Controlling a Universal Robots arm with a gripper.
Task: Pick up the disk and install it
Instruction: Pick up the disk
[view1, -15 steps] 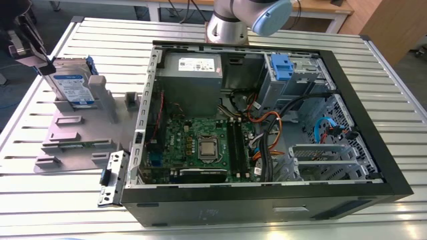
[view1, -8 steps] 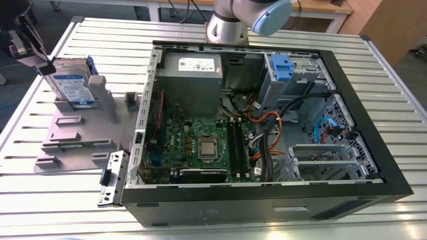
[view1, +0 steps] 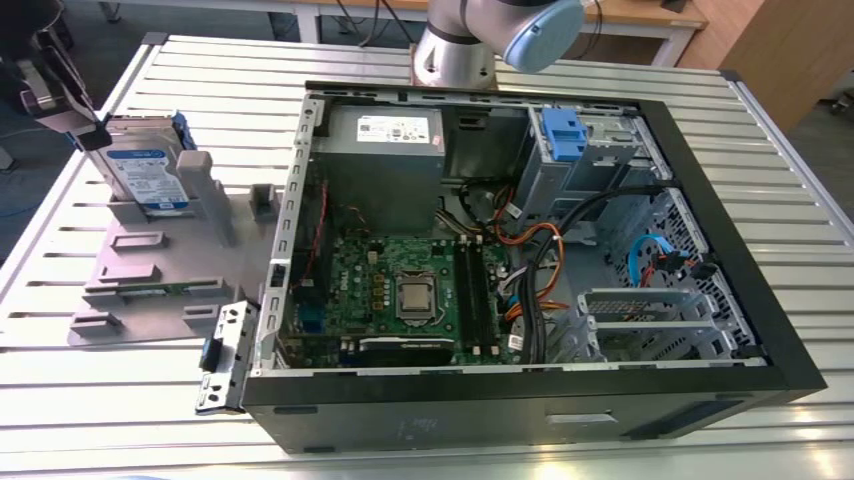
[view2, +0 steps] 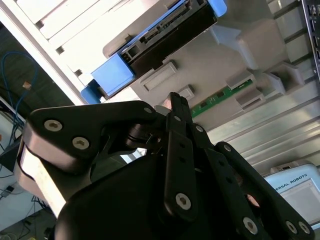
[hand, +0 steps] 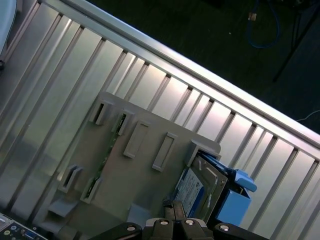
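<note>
Black metal claw (hand: 171, 206) is hovering just beside a silver, blue-framed rectangular disk (hand: 196, 191), which is standing edge-up in a grey plastic stand (hand: 135, 175) for gripping; claw is closed, empty.

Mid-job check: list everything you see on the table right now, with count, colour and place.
disk: 1, silver, white-and-blue label, blue carrier; upright in the holder, exterior view's left
holder: 1, grey; on the table beside the case
computer case: 1, black, open; mid-table
motherboard: 1, green; inside the case
power supply: 1, grey; inside the case, arm side
blue bracket: 1; case's drive bay
table: 1, silver, slatted
arm: 1, silver, blue-grey cap; beyond the case
gripper: 1, black; close to the disk
</note>
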